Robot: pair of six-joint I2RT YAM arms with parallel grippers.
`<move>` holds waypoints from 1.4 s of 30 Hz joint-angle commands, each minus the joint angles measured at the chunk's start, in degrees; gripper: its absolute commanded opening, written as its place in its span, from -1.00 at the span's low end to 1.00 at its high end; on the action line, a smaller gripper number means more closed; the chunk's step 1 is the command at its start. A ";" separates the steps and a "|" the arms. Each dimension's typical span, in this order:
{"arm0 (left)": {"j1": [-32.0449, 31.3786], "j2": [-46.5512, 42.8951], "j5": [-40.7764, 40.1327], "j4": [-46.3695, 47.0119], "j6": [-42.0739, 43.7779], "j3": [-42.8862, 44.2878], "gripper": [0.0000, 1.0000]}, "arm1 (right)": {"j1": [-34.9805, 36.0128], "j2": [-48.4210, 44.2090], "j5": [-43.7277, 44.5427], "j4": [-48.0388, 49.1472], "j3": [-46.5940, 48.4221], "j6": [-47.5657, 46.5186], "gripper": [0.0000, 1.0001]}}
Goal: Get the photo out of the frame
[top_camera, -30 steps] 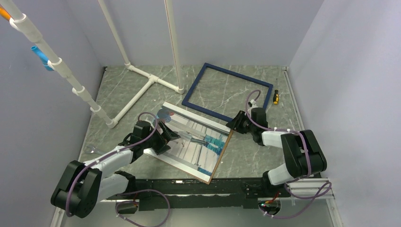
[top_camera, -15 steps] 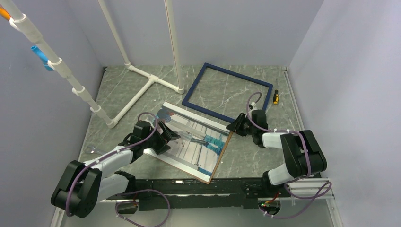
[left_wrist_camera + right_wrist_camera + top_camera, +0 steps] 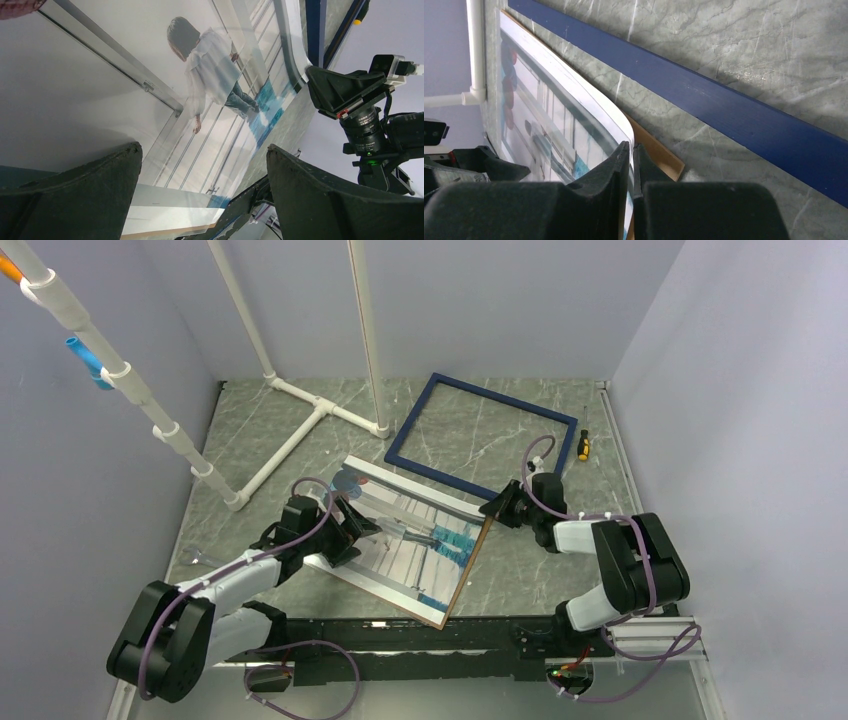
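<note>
The photo (image 3: 410, 540), a glossy blue-white striped print, lies on a brown backing board (image 3: 659, 152) in the middle of the table. Its right corner curls up off the board (image 3: 569, 115). My right gripper (image 3: 492, 508) is shut on that lifted edge, the white border pinched between its fingertips (image 3: 631, 146). The frame (image 3: 409, 420), a thin dark blue rectangle, lies flat at the back right with only the table showing inside it, just behind the photo (image 3: 724, 102). My left gripper (image 3: 355, 530) hovers open over the photo's left part (image 3: 204, 147), nothing between its fingers.
A white pipe structure (image 3: 300, 420) stands on the table at the back left, with a post rising near the frame's left corner. A small yellow-handled screwdriver (image 3: 583, 445) lies by the right wall. Grey walls close in both sides.
My right gripper's jaws have closed onto the photo's right edge, and it has shifted slightly left. The left arm has not moved.
</note>
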 commanded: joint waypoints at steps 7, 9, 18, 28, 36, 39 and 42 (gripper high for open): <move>-0.21 -1.52 -2.18 -3.40 1.54 -1.90 0.99 | -1.21 0.53 -4.40 9.34 -1.77 6.30 -1.00; -0.17 -3.05 -2.03 -3.50 1.83 -1.87 0.99 | -2.02 0.00 -5.48 10.85 -2.72 7.66 -1.00; -0.17 -14.20 -5.06 -17.17 8.37 6.03 0.99 | -8.70 -5.24 -13.76 11.30 -5.39 12.48 -1.00; 0.84 -13.75 -4.42 -17.30 8.66 6.86 0.99 | -9.91 -1.86 -18.68 13.01 -5.04 12.98 -1.00; 0.68 -4.59 -3.51 -5.84 2.47 -1.39 0.99 | -10.21 9.74 -23.16 26.43 -6.59 15.51 -0.98; 0.56 -2.78 -4.28 -3.42 1.22 -3.23 0.99 | -10.21 12.48 -24.00 28.12 -6.68 15.81 -0.87; 0.49 -3.13 -5.44 -3.74 0.75 -3.92 0.99 | -10.21 12.08 -23.98 26.29 -6.92 14.34 -0.65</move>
